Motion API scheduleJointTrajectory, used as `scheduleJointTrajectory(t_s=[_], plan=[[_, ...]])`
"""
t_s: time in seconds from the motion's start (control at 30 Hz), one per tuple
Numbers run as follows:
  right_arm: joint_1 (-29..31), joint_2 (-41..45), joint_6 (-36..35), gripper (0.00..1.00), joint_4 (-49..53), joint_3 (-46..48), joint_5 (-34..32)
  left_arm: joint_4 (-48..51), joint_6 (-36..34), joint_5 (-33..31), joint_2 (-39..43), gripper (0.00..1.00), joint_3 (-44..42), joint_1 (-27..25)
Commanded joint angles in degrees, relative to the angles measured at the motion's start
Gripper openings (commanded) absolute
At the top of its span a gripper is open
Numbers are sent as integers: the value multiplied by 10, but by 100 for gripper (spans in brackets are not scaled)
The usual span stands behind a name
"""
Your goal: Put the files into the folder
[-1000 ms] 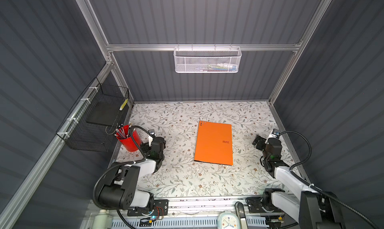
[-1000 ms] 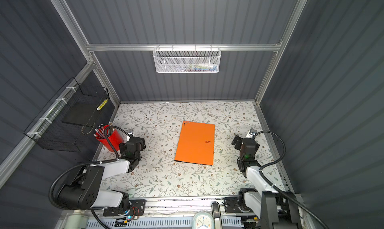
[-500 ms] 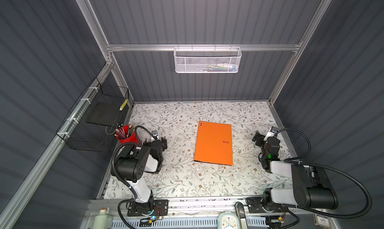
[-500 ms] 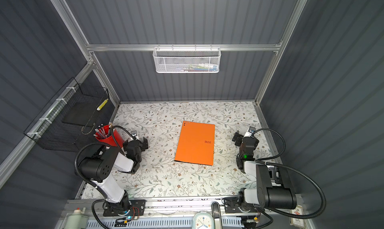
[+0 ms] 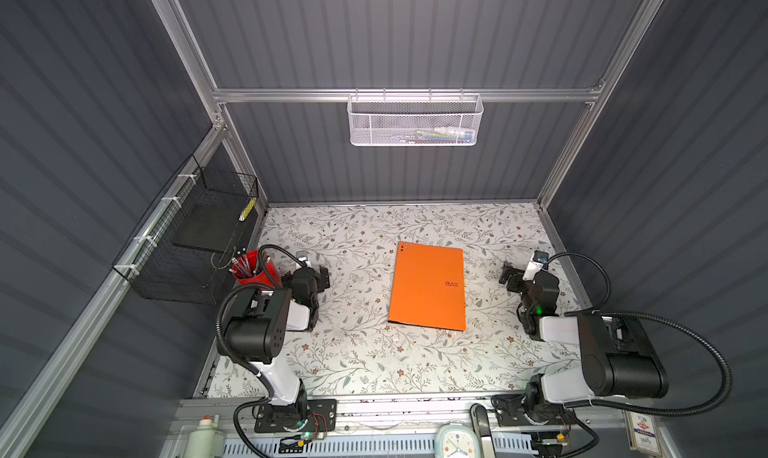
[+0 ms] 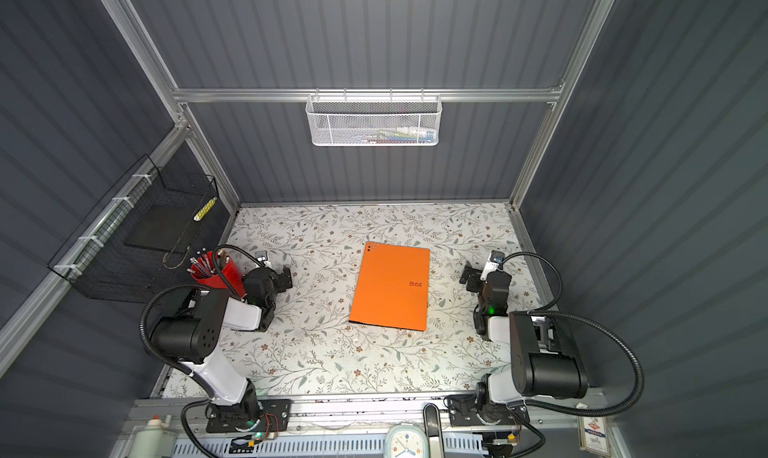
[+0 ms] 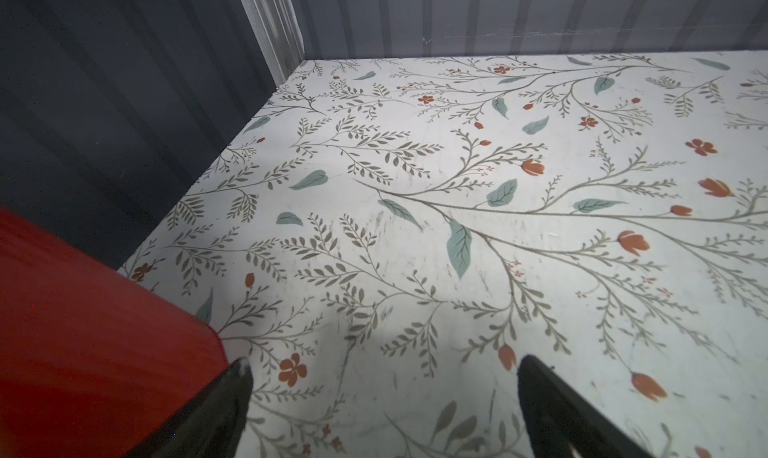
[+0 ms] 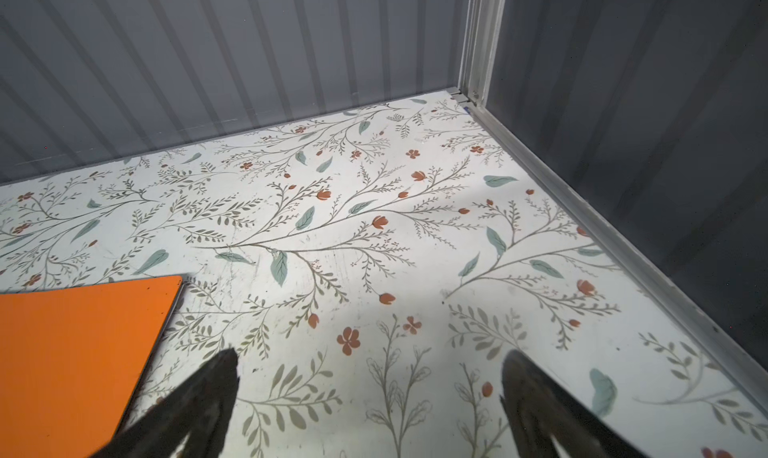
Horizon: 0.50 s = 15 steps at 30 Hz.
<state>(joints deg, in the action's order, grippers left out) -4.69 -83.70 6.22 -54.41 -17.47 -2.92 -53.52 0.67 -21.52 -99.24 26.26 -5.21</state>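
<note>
One orange folder point(image 5: 428, 287) lies flat and closed on the flowered table point(image 5: 357, 352), about midway between the two arms. Both top views show the folder point(image 6: 390, 287) in the same way. Its cover is a plain bright orange, a tall rectangle with sharp corners, turned very slightly out of line with the table edges. A small dark logo point(image 5: 451, 284) is printed near its right long side, and a few small dark dots point(image 5: 402, 247) sit at its far left corner. A thin dark line shows under the cover along the near short side. The right wrist view shows one corner of the folder point(image 8: 75, 352), with a thin grey edge below the orange face.

The left gripper point(image 5: 322, 276) is low over the table just beside a red cup point(image 5: 254, 273), well apart from the folder. Seen from its wrist, the left gripper point(image 7: 382, 364) is spread wide and holds nothing. The right gripper point(image 5: 508, 273) is near the folder's right side without touching it. This right gripper point(image 8: 370, 356) is also spread wide and empty.
</note>
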Motion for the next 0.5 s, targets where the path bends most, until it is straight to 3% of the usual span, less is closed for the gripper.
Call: scheduleJointTrajectory(t_s=[0.0, 0.07, 0.47], plan=[[1, -2, -15, 99, -34, -2, 25, -7, 6, 5, 8, 100, -2, -2], [4, 6, -24, 99, 1, -14, 35, -9, 7, 5, 8, 100, -2, -2], [7, 2, -31, 99, -7, -13, 42, -9, 7, 6, 9, 100, -2, -2]])
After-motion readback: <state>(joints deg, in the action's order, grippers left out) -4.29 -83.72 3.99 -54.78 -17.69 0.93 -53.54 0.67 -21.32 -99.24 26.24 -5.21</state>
